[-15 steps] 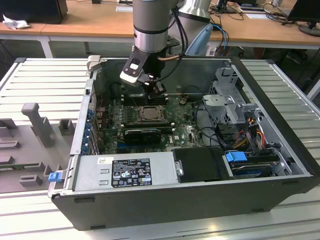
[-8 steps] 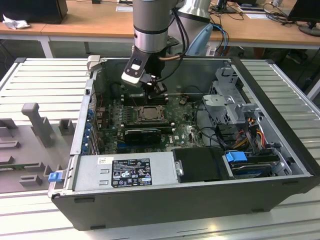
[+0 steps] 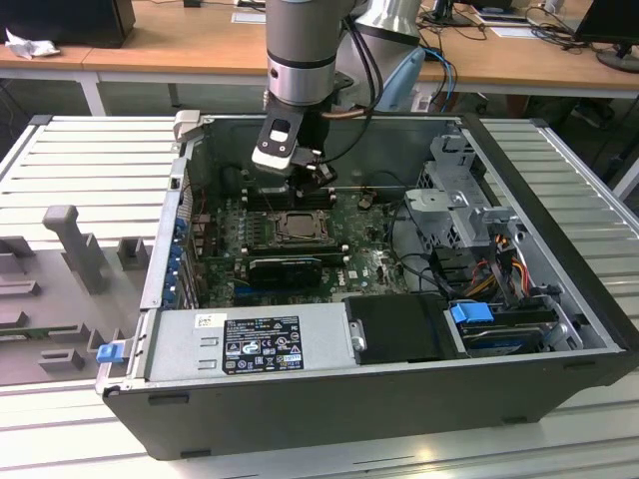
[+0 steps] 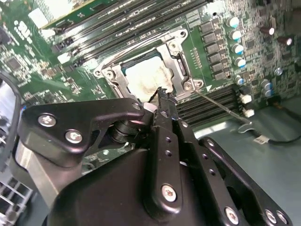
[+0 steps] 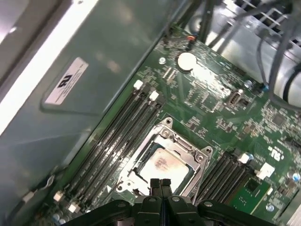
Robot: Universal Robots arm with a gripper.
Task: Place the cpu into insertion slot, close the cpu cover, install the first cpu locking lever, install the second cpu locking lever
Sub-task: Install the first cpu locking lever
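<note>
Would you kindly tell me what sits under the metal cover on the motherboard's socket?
The cover has a window through which the chip shows its tan-grey face. Whatever lies beneath the chip is hidden, and the end effector blocks the cover's near edge.

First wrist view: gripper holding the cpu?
No, the cpu lies flat inside the cpu cover window on the motherboard.
</note>
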